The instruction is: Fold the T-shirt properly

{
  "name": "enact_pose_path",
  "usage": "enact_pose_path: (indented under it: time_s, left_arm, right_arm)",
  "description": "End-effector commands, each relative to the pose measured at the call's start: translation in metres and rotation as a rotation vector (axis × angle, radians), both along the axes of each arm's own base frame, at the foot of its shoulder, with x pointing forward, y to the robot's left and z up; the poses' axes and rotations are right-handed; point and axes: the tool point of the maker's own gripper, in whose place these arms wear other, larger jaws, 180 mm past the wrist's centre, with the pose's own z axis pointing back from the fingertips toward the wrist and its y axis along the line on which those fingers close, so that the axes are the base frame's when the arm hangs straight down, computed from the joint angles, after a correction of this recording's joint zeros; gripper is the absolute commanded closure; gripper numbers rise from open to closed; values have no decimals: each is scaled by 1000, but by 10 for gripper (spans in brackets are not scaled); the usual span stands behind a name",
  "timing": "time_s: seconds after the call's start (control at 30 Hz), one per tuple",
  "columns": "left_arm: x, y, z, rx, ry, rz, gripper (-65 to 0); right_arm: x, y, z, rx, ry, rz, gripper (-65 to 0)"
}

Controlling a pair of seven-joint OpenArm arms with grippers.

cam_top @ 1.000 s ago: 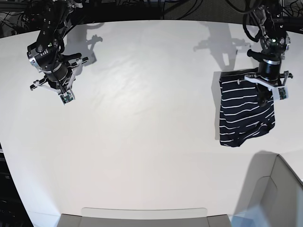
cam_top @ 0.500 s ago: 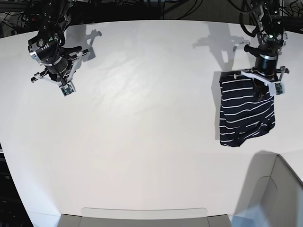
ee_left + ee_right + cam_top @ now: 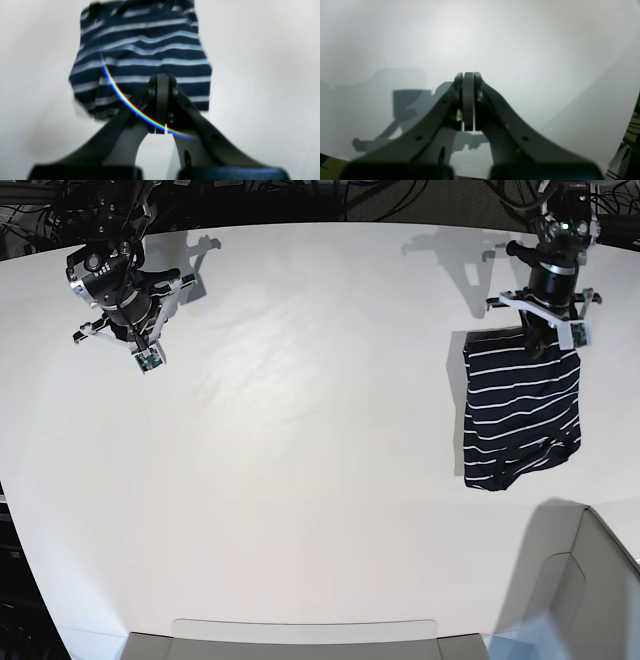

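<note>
Both arms have drawn back toward the far edge of the white table (image 3: 320, 480) over the last second. At the 2 o'clock side of the base view, the left gripper (image 3: 537, 342) has slid up off the body of the T-shirt (image 3: 520, 415) and now sits over its far edge, where before it hung above the middle of the cloth. At 10 o'clock, the right gripper (image 3: 135, 350) has climbed closer to the table's back rim as well.

From the left wrist camera, the left gripper (image 3: 162, 105) has its two dark fingers (image 3: 160, 100) pressed flat together with nothing caught between them. The T-shirt (image 3: 142, 57) lies beyond the tips, toward 12 o'clock in that view, folded into a compact block with its white stripes running across. A rainbow streak of lens glare curves over the picture. I cannot say from this view whether the tips touch the fabric, since the picture is blurred.

The right gripper (image 3: 468, 102) is likewise closed tight and empty, hovering over bare white tabletop (image 3: 520, 50) with its own shadow falling at about 8 o'clock.

The shirt rests flat on the table's right side in the base view, well apart from the right arm. Its near hem, at 6 o'clock, is slightly rumpled. A grey bin (image 3: 575, 580) corner sits just beyond that hem at 5 o'clock.
</note>
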Motion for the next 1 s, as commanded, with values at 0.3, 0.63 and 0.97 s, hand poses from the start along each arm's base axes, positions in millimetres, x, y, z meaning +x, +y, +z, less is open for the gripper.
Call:
enact_pose_path:
  time_s: [0.3,0.63,0.97]
  left_arm:
    - [-52,-13,-25,-29,124,-7,0]
    - [-113,-40,-37,-69,162,-52,0]
    - [-169,-42,-44,44,230,-96,0]
  right_arm:
    - [-35,8,-15,22,73,9,0]
    - [-80,57,-19,279,-69,13,0]
    - [-138,41,11,554,-184,-204,0]
